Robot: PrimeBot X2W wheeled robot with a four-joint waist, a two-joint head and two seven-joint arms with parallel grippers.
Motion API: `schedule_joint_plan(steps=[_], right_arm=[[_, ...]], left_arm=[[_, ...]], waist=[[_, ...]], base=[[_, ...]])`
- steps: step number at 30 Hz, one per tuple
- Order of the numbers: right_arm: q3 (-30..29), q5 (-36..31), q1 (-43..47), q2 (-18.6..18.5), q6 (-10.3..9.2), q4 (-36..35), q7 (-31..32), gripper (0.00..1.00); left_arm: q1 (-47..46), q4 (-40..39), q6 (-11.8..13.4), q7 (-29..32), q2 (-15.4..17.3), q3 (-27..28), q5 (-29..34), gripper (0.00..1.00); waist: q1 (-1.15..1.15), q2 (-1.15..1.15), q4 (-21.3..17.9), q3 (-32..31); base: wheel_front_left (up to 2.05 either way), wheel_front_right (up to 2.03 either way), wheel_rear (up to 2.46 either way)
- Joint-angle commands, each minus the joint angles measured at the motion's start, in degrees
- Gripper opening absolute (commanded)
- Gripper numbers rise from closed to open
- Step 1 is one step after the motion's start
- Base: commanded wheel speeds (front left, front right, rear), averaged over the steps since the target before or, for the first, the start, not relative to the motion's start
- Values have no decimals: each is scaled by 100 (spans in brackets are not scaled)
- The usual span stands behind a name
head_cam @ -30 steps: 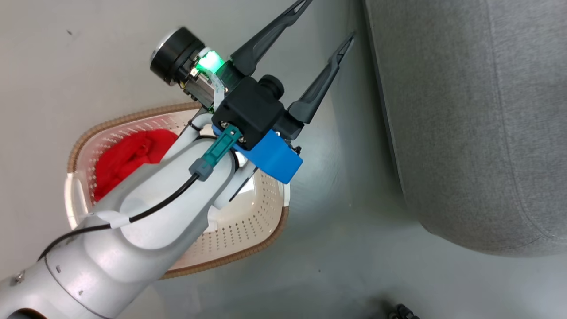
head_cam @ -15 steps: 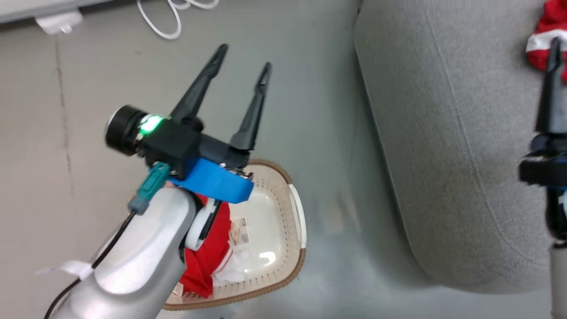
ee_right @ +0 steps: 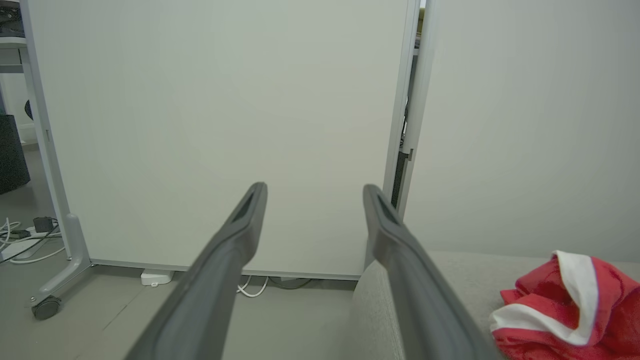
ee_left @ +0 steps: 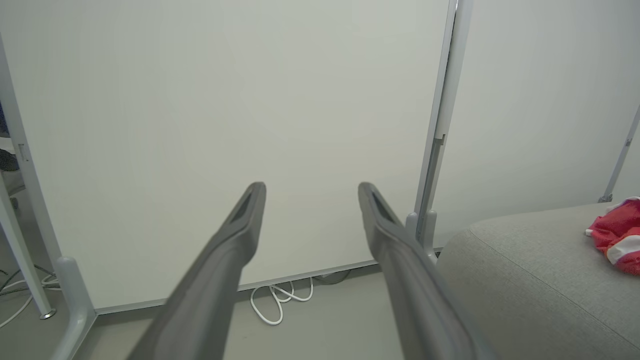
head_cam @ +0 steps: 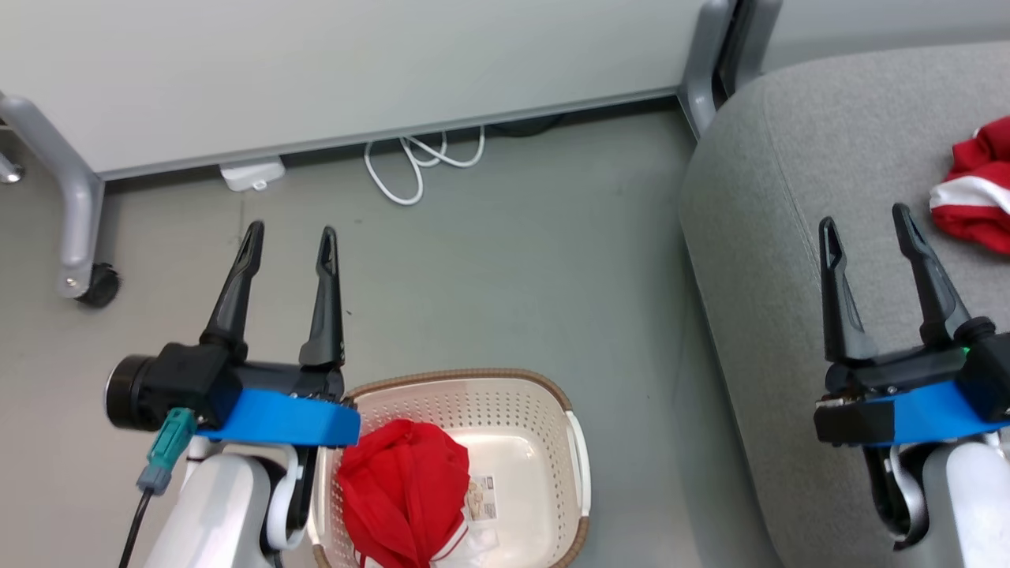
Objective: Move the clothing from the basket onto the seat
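A bunched red jersey (head_cam: 406, 489) lies in the left half of the cream perforated basket (head_cam: 544, 410), which stands on the floor at the bottom of the head view. A second red jersey with white trim (head_cam: 974, 189) (ee_right: 570, 307) (ee_left: 617, 235) rests on the grey seat (head_cam: 789, 173) at the far right. My left gripper (head_cam: 290, 237) (ee_left: 310, 192) hangs open and empty over the floor, just beyond the basket's left rim. Above the seat's near part, left of the jersey lying there, my right gripper (head_cam: 864, 222) (ee_right: 312, 192) is open and empty.
A white partition panel (head_cam: 355, 63) on grey wheeled legs (head_cam: 75, 213) stands behind the floor area. A coiled white cable (head_cam: 418, 162) and a white power block (head_cam: 252, 173) lie at its foot. Grey floor separates the basket from the seat.
The head camera has swung up and level, so the whole picture shifted. Both open grippers now point forward side by side; the left one has come off the basket.
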Motion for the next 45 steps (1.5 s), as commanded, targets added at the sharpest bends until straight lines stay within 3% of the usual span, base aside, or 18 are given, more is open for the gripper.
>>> schedule_joint_plan(steps=[1, 9, 19, 45], right_arm=[[2, -10, 189, 76, 2, -44, -21, 100], [122, -102, 550, 275, 2, -57, -20, 100], [87, -61, 1037, 465, 2, 76, -20, 100], [102, -11, 1201, 523, 2, 274, -20, 100]], left_arm=[[192, 0, -87, -14, -85, 189, 89, 100], [825, -24, -387, -15, -434, 934, 498, 100], [1285, -12, -686, -15, -731, 1436, 864, 100], [1399, 92, -895, -15, -881, 1641, 972, 100]], waist=[[2, -1, 162, -199], [2, -1, 253, -481], [2, -1, 405, -783], [2, -1, 448, -899]], base=[[0, 0, 0], [0, 0, 0], [0, 0, 0], [0, 0, 0]])
